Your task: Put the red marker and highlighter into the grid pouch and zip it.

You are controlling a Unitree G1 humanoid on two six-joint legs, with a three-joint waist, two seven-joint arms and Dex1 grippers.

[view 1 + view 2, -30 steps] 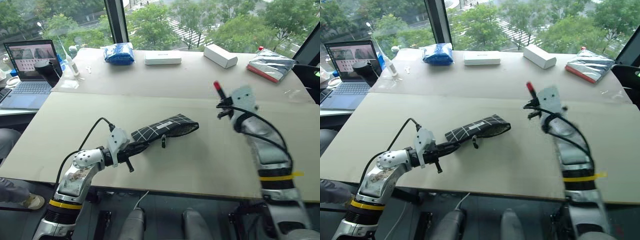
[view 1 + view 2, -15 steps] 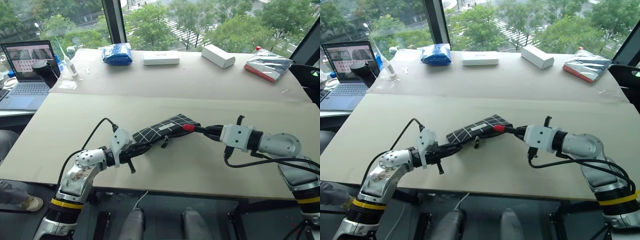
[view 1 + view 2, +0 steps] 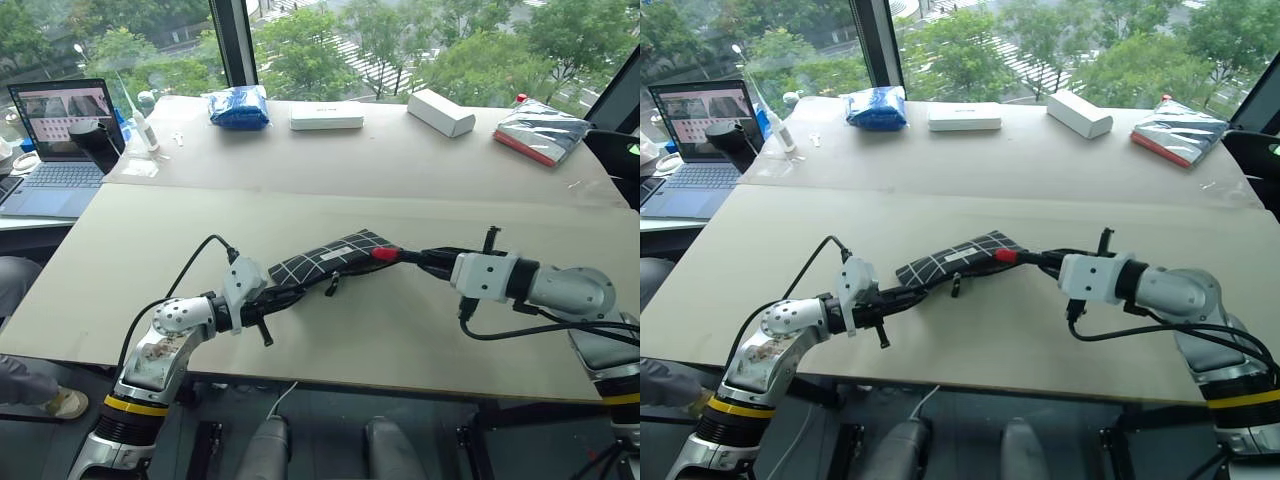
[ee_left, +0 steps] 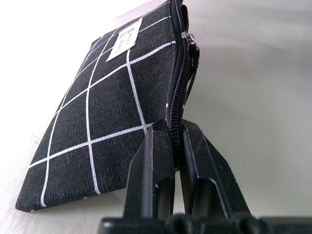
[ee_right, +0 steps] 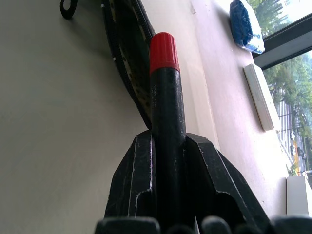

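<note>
Both grippers clamped: left (image 4: 176,146) on grid pouch (image 3: 335,255), right (image 5: 168,151) lowered, red marker (image 5: 165,112) now at its mouth.

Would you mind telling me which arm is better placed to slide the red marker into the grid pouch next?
The right. Its gripper is shut on the red marker, red cap at the grid pouch's open end. The left gripper is pinching the pouch's zipper edge, steadying it.

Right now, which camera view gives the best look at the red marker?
The right wrist view: the red marker runs up the middle, dark barrel clamped between the right gripper fingers, red cap at the grid pouch opening. Both eye views show it small, cap toward the pouch end. The left wrist view looks along the pouch instead.
</note>
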